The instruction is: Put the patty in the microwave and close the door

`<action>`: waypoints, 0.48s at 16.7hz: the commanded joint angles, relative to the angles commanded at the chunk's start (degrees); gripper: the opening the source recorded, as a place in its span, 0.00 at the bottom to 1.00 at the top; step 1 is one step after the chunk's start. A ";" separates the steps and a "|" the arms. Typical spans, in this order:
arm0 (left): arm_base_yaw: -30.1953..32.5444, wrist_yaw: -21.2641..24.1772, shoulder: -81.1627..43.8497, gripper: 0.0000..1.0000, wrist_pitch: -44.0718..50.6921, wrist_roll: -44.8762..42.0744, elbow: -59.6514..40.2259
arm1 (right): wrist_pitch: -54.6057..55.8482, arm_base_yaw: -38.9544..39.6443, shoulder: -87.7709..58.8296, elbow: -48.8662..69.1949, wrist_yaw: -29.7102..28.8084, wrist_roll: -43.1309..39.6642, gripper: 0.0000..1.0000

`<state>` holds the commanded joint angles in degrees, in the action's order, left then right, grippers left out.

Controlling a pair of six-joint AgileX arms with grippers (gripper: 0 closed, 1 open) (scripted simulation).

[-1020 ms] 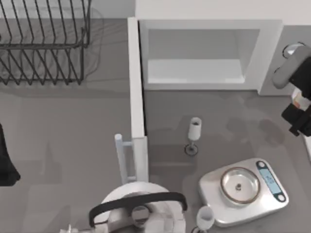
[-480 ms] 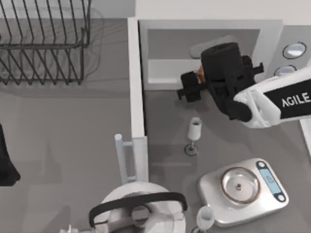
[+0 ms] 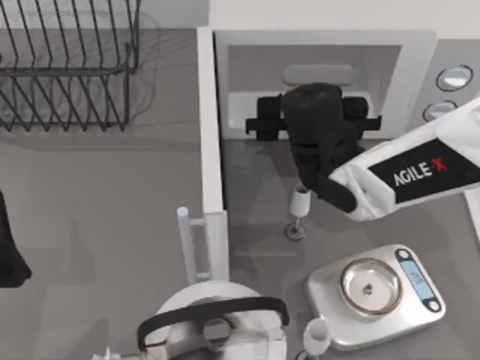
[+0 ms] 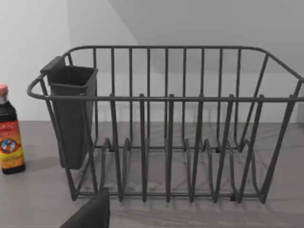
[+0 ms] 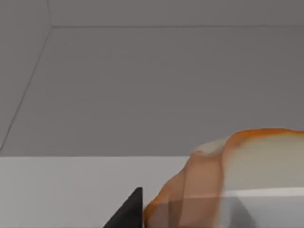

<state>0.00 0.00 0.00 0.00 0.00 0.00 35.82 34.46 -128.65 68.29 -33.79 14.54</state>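
The right gripper (image 3: 315,112), its arm lettered "AGILEX", reaches into the microwave (image 3: 420,52), jaws clenched on the patty (image 5: 237,175). The door (image 3: 210,135) stands open. The left arm (image 3: 9,247) is parked at the worktop's left edge.

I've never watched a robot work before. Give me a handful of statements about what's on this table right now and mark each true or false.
1. The microwave has its door swung open. True.
2. The right gripper reaches into the mouth of the microwave. True.
3. The patty sits on the kitchen scale. False: the right wrist view shows it close before that camera, against the microwave's pale inside; the scale's pan holds no patty.
4. The dish rack stands at the right side of the table. False: it is at the far left.
5. A small glass stands upright in front of the microwave. True.
6. A sauce bottle lies inside the rack. False: it stands outside, beside it.
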 joint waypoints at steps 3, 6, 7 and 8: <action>0.00 0.00 0.00 1.00 0.00 0.00 0.00 | -0.14 -0.29 0.24 -0.23 0.17 0.03 0.00; 0.00 0.00 0.00 1.00 0.00 0.00 0.00 | 0.18 -0.79 -0.12 1.60 0.65 -0.28 0.00; 0.00 0.00 0.00 1.00 0.00 0.00 0.00 | 0.30 -1.19 -0.66 3.07 1.13 -0.52 0.00; 0.00 0.00 0.00 1.00 0.00 0.00 0.00 | 0.21 -1.67 -1.51 4.83 1.79 -0.78 0.00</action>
<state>0.00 0.00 0.00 0.00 0.00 0.00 36.04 32.79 -130.16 73.12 -32.00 13.75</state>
